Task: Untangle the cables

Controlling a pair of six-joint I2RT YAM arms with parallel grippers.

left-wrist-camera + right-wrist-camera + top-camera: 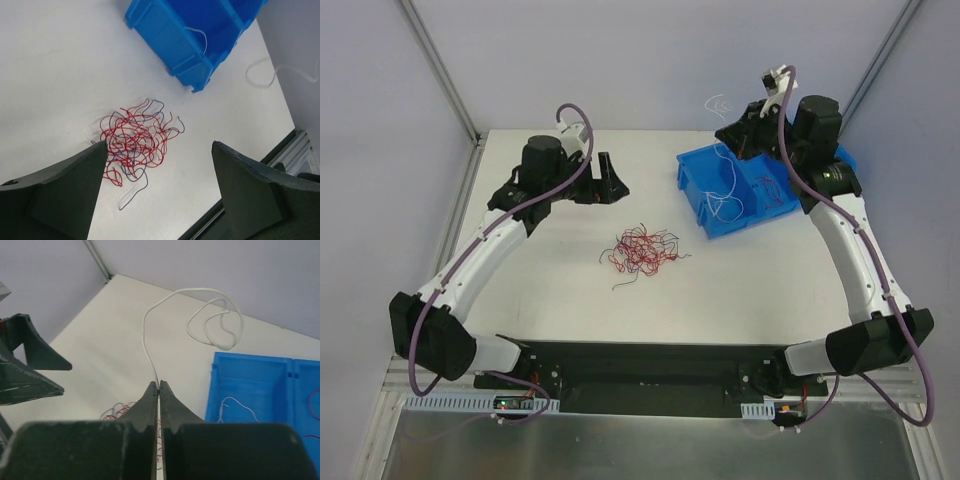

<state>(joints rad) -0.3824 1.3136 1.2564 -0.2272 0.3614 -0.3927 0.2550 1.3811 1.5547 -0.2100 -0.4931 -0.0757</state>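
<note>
A tangle of thin red cables with a few dark strands lies on the white table; it also shows in the left wrist view. My left gripper is open and empty, held above the table with the tangle between and beyond its fingertips. My right gripper is shut on a white cable and holds it high over the blue bin. The cable curls in loops above the fingertips.
The blue bin has compartments; one holds white cables, and another holds red strands. The bin stands at the back right of the table. Frame posts and grey walls bound the table.
</note>
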